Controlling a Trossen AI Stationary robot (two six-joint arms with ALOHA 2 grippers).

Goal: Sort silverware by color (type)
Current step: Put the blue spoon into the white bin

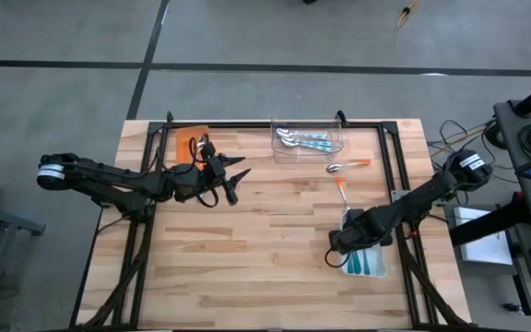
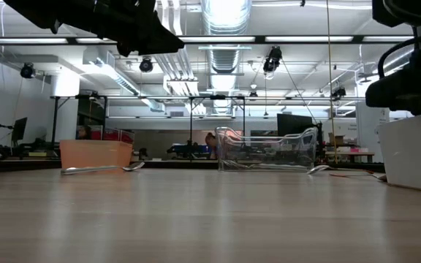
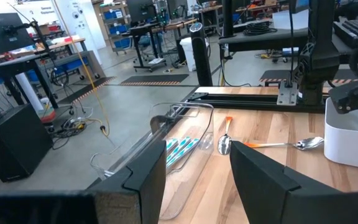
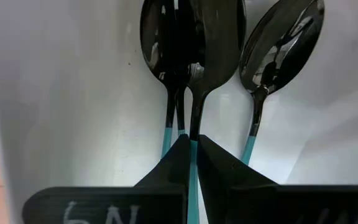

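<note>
White tray [image 4: 61, 93]; teal-handled spoons [image 4: 194, 74] side by side, handles toward right end effector [image 4: 190, 163]

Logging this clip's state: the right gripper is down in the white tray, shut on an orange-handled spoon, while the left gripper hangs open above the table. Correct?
Not quite. In the right wrist view the right gripper in the white tray is shut on a teal-handled spoon, not an orange one. The rest stands: the left gripper is open above the table.

Orange tray [image 1: 190, 139], clear tray [image 1: 308, 141], white tray [image 1: 367, 261], wooden table [image 1: 275, 249].
</note>
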